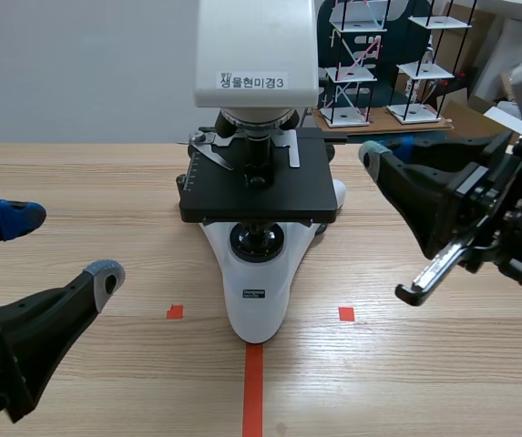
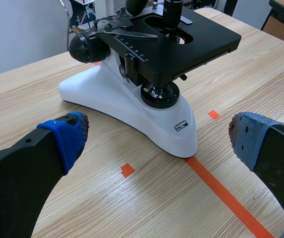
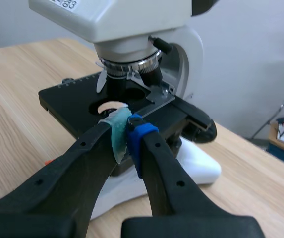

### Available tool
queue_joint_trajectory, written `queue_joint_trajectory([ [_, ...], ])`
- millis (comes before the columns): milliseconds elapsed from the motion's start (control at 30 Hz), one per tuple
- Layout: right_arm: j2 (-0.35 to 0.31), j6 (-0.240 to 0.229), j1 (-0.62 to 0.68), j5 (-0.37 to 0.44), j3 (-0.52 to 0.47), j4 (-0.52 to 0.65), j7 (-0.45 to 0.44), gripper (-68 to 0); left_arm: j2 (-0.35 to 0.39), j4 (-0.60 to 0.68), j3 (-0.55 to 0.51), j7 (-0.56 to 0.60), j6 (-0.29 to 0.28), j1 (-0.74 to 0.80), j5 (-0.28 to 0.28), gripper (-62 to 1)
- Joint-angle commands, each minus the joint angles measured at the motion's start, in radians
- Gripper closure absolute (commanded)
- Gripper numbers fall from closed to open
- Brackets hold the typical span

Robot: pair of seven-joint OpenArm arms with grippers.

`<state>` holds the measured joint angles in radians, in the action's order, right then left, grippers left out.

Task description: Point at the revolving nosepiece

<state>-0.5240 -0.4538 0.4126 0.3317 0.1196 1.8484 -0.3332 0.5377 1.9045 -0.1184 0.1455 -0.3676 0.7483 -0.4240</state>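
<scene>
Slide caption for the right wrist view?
Shut right gripper close to the microscope stage, revolving nosepiece just ahead of it.

My black arms [image 1: 479, 200] end in thick black fingers [image 2: 18, 183]; each tip wears a dotted pad [image 3: 141, 144], blue or grey-green

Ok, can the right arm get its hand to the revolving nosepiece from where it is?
Probably yes: the right hand is shut beside the stage, and the revolving nosepiece sits ahead and above it with nothing visible between them.
</scene>
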Motion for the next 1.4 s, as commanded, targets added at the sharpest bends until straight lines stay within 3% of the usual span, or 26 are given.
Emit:
queue_joint_trajectory([
  [0, -0.011, 0.009, -0.023, 0.007, 0.01, -0.023, -0.032, -1.9, -0.003, 0.011, -0.004, 0.014, 0.006, 0.002, -0.006, -59.6],
  [533, -0.011, 0.039, -0.211, 0.003, 0.116, -0.157, -0.081, -1.9, -0.003, 0.011, -0.004, 0.014, 0.006, 0.002, -0.006, -59.6],
  [1367, -0.011, 0.041, -0.219, 0.004, 0.117, -0.157, -0.089, -2.0, -0.003, 0.011, -0.004, 0.014, 0.006, 0.002, -0.006, -59.6],
])
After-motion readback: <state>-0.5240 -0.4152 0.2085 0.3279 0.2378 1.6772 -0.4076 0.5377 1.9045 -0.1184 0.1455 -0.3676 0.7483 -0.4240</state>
